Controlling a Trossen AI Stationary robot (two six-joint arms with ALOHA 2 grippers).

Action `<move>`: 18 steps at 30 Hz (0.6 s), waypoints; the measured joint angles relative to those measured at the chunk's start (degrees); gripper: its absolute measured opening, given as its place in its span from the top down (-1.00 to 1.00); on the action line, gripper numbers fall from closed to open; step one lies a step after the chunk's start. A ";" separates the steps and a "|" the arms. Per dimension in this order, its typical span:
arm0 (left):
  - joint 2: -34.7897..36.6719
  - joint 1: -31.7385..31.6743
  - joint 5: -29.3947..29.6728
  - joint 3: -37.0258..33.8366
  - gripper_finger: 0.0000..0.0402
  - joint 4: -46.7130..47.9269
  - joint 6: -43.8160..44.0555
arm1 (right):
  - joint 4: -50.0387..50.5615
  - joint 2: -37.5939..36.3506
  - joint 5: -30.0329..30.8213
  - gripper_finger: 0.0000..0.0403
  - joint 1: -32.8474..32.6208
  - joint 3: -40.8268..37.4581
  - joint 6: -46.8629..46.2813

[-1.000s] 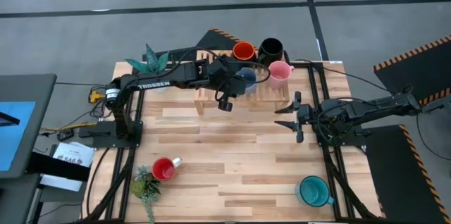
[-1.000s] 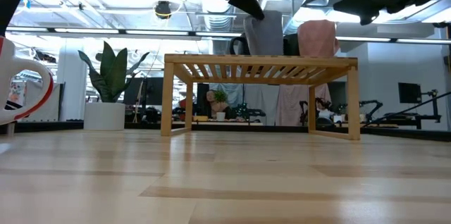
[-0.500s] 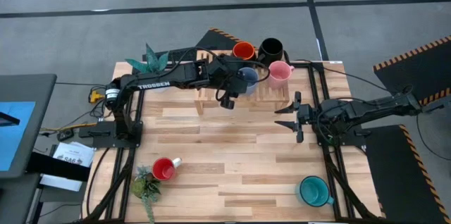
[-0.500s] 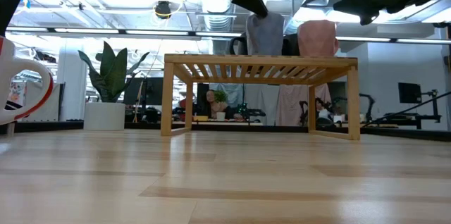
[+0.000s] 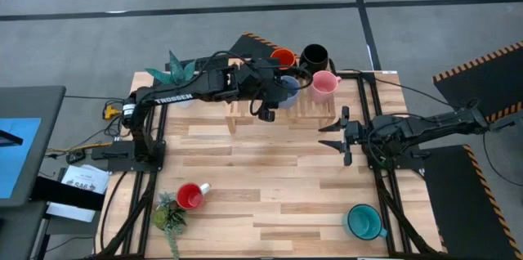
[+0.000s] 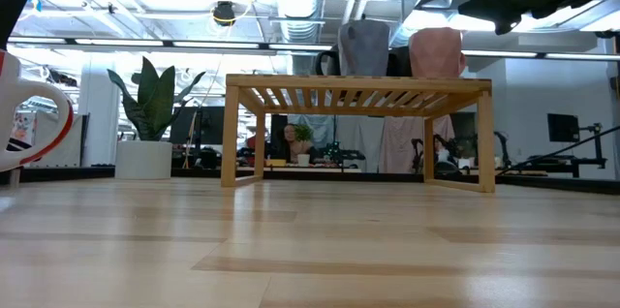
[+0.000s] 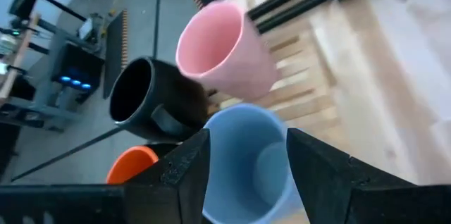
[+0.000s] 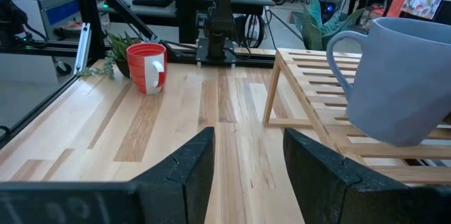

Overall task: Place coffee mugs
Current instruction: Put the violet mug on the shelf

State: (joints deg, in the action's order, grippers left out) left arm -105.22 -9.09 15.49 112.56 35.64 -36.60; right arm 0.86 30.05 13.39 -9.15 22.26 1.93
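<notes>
Left gripper [image 7: 243, 164]: jaws apart, raised clear above the pale blue mug [image 7: 248, 155] standing on the wooden rack [image 5: 315, 106] at the worktop's far edge. Right gripper [image 5: 337, 135]: jaws apart, empty, near the right edge. Risk: an off-line withdrawal could knock the neighbouring pink mug [image 7: 222, 48] over.

Two matte black jointed arms, white TROSSEN lettering on the left arm [image 5: 176, 96], black cables trailing from the right arm [image 5: 425, 127], blocky dark fingers [image 8: 180, 175]
</notes>
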 joint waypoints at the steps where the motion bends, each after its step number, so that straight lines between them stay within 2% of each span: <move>1: 0.10 0.16 -0.88 0.72 0.13 0.80 1.22 | 0.03 0.01 0.00 0.04 0.01 0.00 0.00; 4: 1.21 0.52 -6.14 1.39 0.13 3.13 6.31 | 0.38 0.01 0.00 0.04 0.02 -0.02 0.00; 7: 2.16 0.62 -14.41 1.32 0.13 5.92 12.54 | 1.08 0.01 0.00 0.04 0.00 -0.02 0.00; 11: 4.50 0.69 -22.60 -2.84 0.13 4.91 17.05 | 1.92 -0.01 0.00 0.04 0.00 -0.04 -0.24; 14: 6.39 0.73 -23.94 -8.90 0.13 -1.15 18.31 | 1.92 -0.01 0.00 0.04 0.00 -0.04 -0.39; 18: 9.63 0.59 -23.81 -21.22 0.21 -14.53 18.39 | 1.91 0.00 -0.01 0.04 -0.21 -0.04 -0.40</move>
State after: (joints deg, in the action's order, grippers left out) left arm -95.60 -8.50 -8.32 91.34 21.11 -18.21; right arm 2.78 30.05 13.38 -9.35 22.22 1.53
